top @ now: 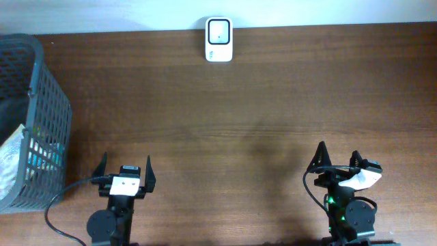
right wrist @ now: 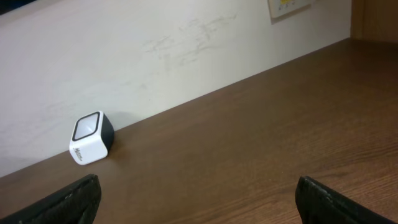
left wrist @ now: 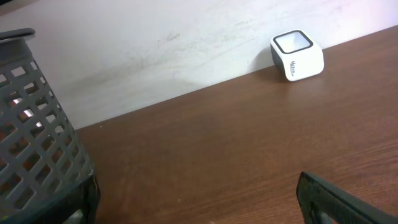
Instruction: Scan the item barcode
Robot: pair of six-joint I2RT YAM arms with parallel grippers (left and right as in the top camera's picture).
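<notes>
A white barcode scanner [top: 219, 39] with a dark window stands at the table's far edge, against the wall; it also shows in the left wrist view as the scanner [left wrist: 297, 55] and in the right wrist view as the scanner [right wrist: 91, 138]. Packaged items [top: 15, 162], pale and blue, lie inside the grey mesh basket [top: 42, 102] at the left edge; no barcode shows. My left gripper [top: 126, 160] stands open near the front edge, just right of the basket [left wrist: 31, 124], with nothing between its fingers. My right gripper [top: 338, 152] is open and empty at the front right.
Brown wooden table [top: 225, 123] with a pale wall behind it. A black cable [top: 58, 205] loops from the left arm's base. A wall plate [right wrist: 289, 6] and a wooden panel [right wrist: 374, 18] show at the far right in the right wrist view.
</notes>
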